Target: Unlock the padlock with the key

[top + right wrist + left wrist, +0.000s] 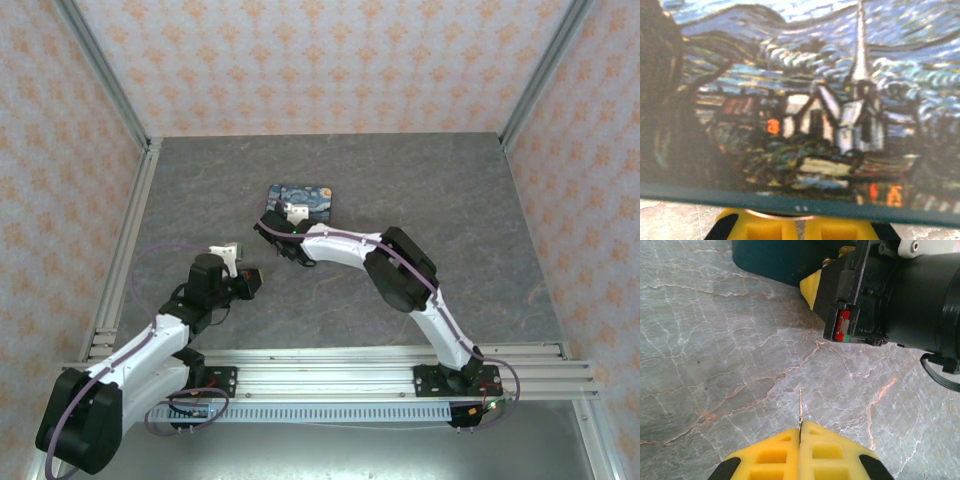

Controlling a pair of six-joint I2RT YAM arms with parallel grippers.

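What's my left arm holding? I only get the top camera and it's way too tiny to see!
Observer: The left gripper is shut on a thin metal key. The blade sticks straight out in front.
Operator: Cool! And what's on that blue box?
Observer: The box has a painted lid: a village with a white church steeple under a swirly night sky.
Operator: What's my other gripper got?
Observer: Hard to say. A thin metal curve sits between the box's edge and the right gripper, but it's too blurry to name.
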